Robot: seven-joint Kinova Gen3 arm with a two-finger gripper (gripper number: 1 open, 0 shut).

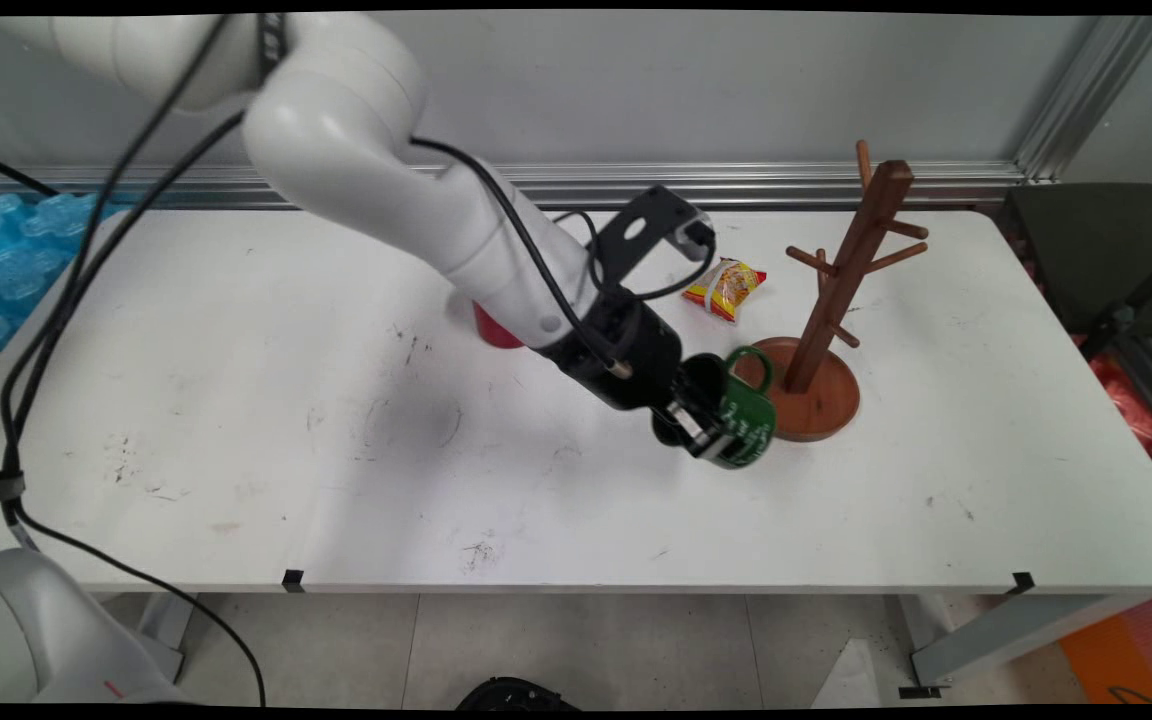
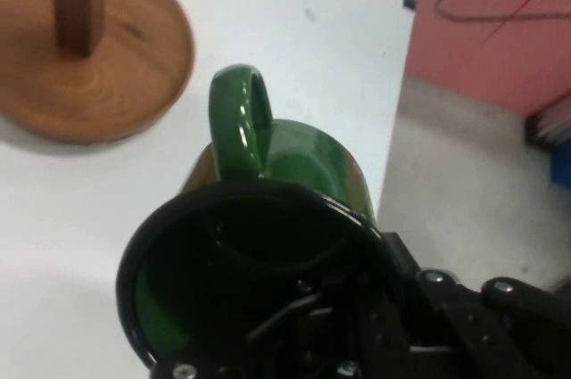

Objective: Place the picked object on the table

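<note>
The gripper (image 1: 704,428) is clamped on the rim of the green mug (image 1: 744,420), lifted and tilted just beside the wooden mug tree (image 1: 841,290), so the handle should stay turned toward its pegs

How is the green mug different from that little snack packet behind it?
The green mug is held tipped in the gripper, with one finger inside its rim; the snack packet lies flat and untouched on the table. The mug is dark green with a black inside and a loop handle, while the packet is yellow and red. The mug is held up just beside the wooden mug tree; the packet lies farther back.
</note>
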